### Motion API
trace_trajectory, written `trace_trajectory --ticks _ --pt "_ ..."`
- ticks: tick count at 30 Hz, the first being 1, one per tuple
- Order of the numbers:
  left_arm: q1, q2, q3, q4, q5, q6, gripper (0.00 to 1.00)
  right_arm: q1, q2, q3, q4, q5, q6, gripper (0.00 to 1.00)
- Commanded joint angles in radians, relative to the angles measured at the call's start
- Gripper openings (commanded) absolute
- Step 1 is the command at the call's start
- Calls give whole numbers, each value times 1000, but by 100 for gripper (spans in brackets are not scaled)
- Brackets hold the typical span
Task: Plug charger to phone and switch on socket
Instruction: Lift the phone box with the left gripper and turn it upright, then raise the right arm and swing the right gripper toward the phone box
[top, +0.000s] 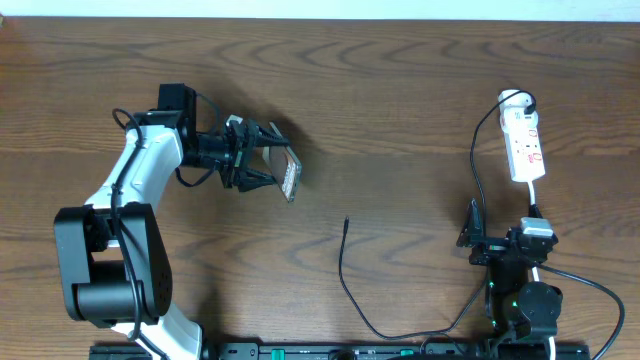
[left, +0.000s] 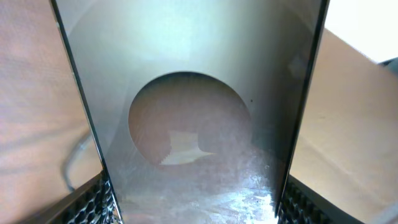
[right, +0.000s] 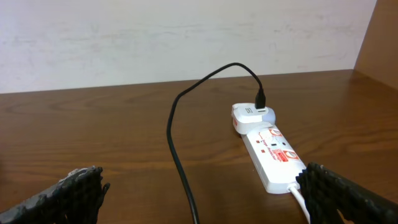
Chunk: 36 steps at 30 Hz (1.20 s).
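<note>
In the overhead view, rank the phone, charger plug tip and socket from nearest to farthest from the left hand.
1. phone: gripped in the left hand.
2. charger plug tip: lying near the centre, to its right.
3. socket: far right side.

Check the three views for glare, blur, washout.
Overhead: sharp, evenly lit, soft shadows only. Left wrist: the flat dark glossy phone fills the frame, soft-focused, with pale reflected glare. Right wrist: the white red-marked power strip is crisp; the near black fingers blur.
</note>
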Motion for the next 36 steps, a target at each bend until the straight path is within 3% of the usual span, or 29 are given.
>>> trace_trajectory --ticks 1,8,17,36 --pt "2 -21 3 -2 137 -212 7 5 0 -1 -4 8 9 99" --pt "2 -21 3 -2 222 -235 7 5 0 -1 -4 8 8 99" --pt "2 -21 3 -1 222 -318 7 5 0 -1 -4 8 9 99" --pt "2 -21 3 -6 222 -365 7 5 0 -1 -4 8 9 99"
